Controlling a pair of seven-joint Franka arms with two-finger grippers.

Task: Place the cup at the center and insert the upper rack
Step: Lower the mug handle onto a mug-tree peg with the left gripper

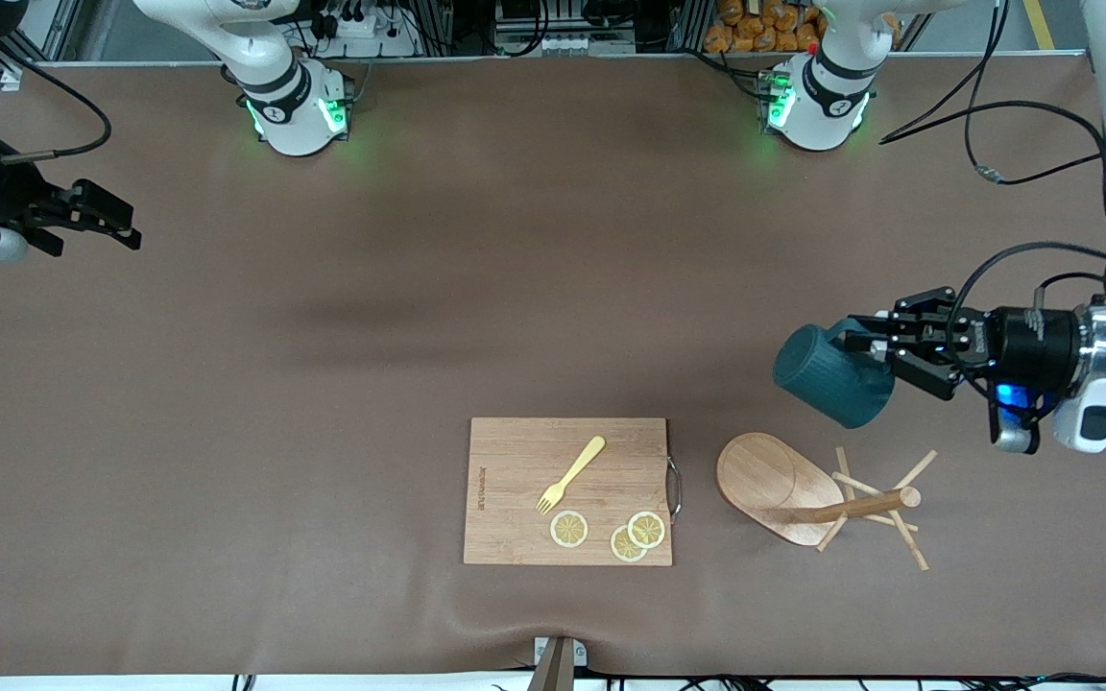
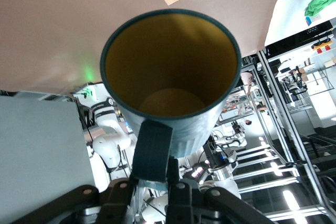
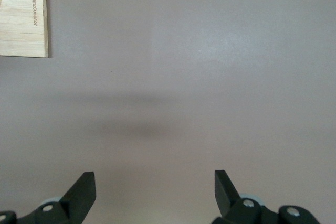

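Note:
The dark teal cup hangs tilted in the air, held by its handle in my left gripper, which is shut on it over the table at the left arm's end. In the left wrist view the cup's tan-yellow inside faces the camera, and the handle sits pinched between the fingers. The upper rack, a light wooden mug tree, stands upright on the table below the cup, its pegs splayed. My right gripper waits open over the right arm's end; its fingertips frame bare table.
A rectangular wooden cutting board lies near the front edge beside the rack's oval base. On it rest a yellow fork and three lemon slices. The board's corner shows in the right wrist view.

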